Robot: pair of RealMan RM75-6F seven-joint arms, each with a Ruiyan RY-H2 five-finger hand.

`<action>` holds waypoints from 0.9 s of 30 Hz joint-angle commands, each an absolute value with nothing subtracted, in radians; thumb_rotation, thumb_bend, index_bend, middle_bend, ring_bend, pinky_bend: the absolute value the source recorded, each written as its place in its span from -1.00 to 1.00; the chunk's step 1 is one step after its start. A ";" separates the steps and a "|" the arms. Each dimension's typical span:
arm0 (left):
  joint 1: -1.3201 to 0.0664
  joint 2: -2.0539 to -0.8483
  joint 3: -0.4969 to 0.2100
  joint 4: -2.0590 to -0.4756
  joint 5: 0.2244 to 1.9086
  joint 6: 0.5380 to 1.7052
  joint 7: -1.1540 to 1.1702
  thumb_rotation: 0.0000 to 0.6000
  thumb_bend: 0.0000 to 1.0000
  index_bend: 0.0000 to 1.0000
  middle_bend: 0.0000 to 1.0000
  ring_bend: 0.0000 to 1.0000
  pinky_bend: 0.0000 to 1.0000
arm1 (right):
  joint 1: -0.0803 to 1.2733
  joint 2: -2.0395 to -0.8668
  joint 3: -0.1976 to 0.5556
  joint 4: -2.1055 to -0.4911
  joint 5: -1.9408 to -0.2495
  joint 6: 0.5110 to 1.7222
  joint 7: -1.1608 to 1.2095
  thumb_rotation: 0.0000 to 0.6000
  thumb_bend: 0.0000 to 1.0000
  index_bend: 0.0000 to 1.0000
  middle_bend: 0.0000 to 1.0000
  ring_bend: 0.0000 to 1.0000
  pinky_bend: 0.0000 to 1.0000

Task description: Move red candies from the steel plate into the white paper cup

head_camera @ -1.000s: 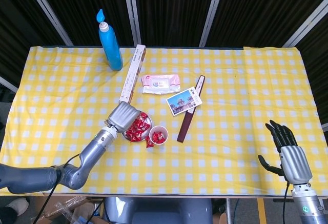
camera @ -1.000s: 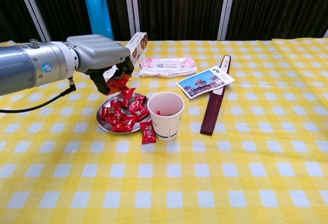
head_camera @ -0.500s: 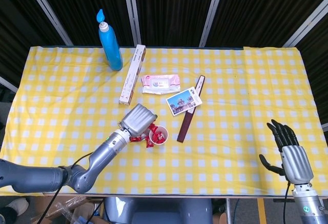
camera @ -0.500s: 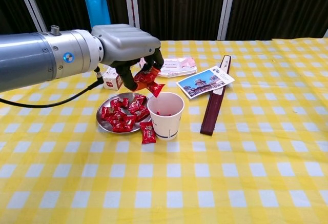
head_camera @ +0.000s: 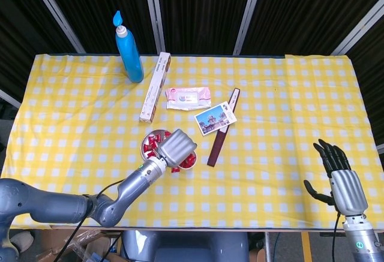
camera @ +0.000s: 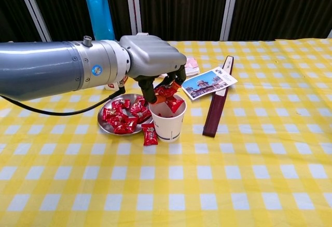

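The steel plate (camera: 107, 127) (head_camera: 146, 142) holds several red candies (camera: 123, 117). One more red candy (camera: 150, 134) lies on the cloth between plate and white paper cup (camera: 168, 125). My left hand (camera: 154, 63) (head_camera: 177, 146) hovers right over the cup's mouth, pinching red candies (camera: 168, 95) that hang into the rim. In the head view the hand hides most of the cup. My right hand (head_camera: 339, 175) stays raised at the table's front right, fingers spread, holding nothing.
A blue bottle (head_camera: 129, 50) stands at the back left. A long narrow box (head_camera: 155, 86), a wipes pack (head_camera: 188, 98), a postcard (camera: 208, 83) and a dark flat bar (camera: 218, 104) lie behind the cup, from left to right.
My left hand has carried the pinched candies rightward from above the plate to directly over the cup. The right hand has not moved.
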State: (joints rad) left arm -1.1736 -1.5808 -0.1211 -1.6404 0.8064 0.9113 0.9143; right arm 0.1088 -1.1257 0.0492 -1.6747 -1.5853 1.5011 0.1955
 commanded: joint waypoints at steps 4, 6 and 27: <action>-1.185 -1.578 -0.113 -1.647 0.789 0.923 0.926 1.00 -0.31 0.08 0.16 0.76 0.88 | 0.109 -1.126 0.048 -1.674 -1.588 1.502 0.196 1.00 -0.23 -1.00 -1.00 -1.00 -1.00; -1.186 -1.578 -0.113 -1.646 0.791 0.929 0.922 1.00 -0.32 0.07 0.13 0.76 0.88 | 0.109 -1.126 0.048 -1.674 -1.588 1.501 0.195 1.00 -0.23 -1.00 -1.00 -1.00 -1.00; -1.114 -1.505 -0.080 -1.664 0.779 1.009 0.860 1.00 -0.51 -0.19 -0.10 0.75 0.88 | 0.110 -1.126 0.047 -1.675 -1.586 1.497 0.194 1.00 -0.22 -1.00 -1.00 -1.00 -1.00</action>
State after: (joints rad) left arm -1.1205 -1.5123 -0.0877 -1.6613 0.7873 1.0063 0.8568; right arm 0.1096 -1.1262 0.0470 -1.6747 -1.5857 1.4968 0.1936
